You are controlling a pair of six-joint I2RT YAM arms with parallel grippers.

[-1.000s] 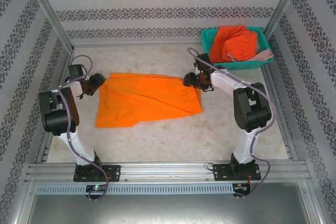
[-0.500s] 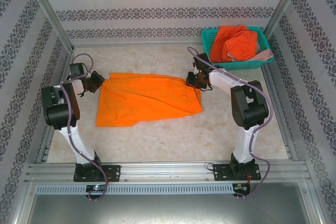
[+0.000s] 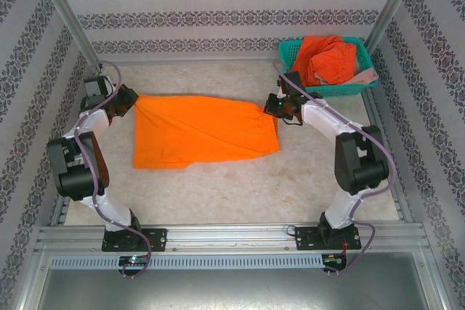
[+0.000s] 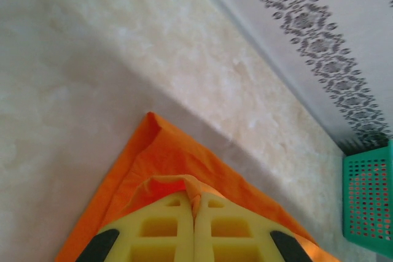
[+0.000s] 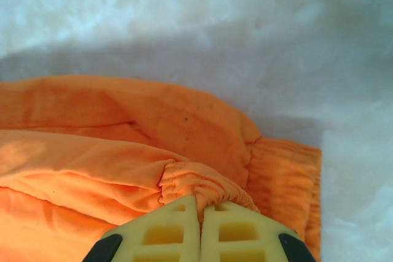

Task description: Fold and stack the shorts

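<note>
Yellow-orange shorts [image 3: 203,130] lie spread across the middle of the table. My left gripper [image 3: 131,104] is shut on their far left corner, a pinch of hem [image 4: 195,188] caught between its yellow fingers [image 4: 166,225]. At the right end my right gripper [image 3: 269,107] is shut on the gathered elastic waist [image 5: 202,188], the fabric bunched at the tips of its fingers [image 5: 233,231]. The cloth is pulled taut between the two grips along its far edge. Red-orange shorts [image 3: 325,57] and a bit of dusty pink shorts [image 3: 365,76] sit heaped in the teal basket.
The teal mesh basket [image 3: 288,54] stands at the back right corner, close behind my right gripper; its corner [image 4: 367,197] shows in the left wrist view. Patterned walls and metal frame posts enclose the table. Bare table lies in front of the shorts.
Both grippers closed on the shorts' far corners. The left one lifted and pulled back, the right one lifted slightly, stretching the far edge straight.
</note>
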